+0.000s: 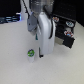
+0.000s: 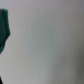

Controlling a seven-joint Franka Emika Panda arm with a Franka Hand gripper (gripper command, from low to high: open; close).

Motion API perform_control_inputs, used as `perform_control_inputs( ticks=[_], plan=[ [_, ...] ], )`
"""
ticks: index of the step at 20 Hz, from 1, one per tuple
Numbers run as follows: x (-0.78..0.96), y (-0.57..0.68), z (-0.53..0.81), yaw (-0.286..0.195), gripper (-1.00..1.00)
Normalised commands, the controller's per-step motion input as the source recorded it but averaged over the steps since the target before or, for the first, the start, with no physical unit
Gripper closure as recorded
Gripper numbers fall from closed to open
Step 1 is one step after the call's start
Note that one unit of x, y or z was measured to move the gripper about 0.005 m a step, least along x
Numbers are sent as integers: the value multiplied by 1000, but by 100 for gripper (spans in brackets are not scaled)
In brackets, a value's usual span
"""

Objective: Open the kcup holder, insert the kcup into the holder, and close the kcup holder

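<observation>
Here the hand (image 1: pixel 41 54) points down at the desk (image 1: pixel 20 67), at the end of a bulky white arm (image 1: pixel 45 30) that fills the middle of the exterior view. Its tips are low, close above the desk surface or perhaps on it; the blur does not settle which. The fingers are apart, since they show as two separate tips, a teal one farther back at the left of the white casing and a dark one low at its near end.

Taking the hand as the landmark: the kcup (image 1: pixel 31 52) stands upright on the desk just beside it, toward the exterior view's left, its green and blue round top facing up over a white body. The cup appears free of the fingers, though the gap between them is too small to judge with confidence.

On the other side of the hand, toward the exterior view's right and farther back, sits the kcup holder (image 1: pixel 66 32), a black boxy unit with pale marks on its front. It is partly hidden by the arm, and whether its drawers are in or out cannot be made out.

The wrist view gives little: a pale, blurred expanse with a dark shape (image 2: pixel 4 30) along one edge, not identifiable.
</observation>
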Motion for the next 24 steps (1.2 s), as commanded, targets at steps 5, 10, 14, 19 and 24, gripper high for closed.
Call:
perform_control_inputs(
  ticks=[5,10,14,19,24],
  plan=[
    [-174,-418,-325,-303,-100],
    [-149,-364,-359,-299,-100],
    [-103,-209,-349,-253,-100],
    [-36,-166,-293,-242,-100],
    [-93,-61,-102,-112,-100]
  ],
)
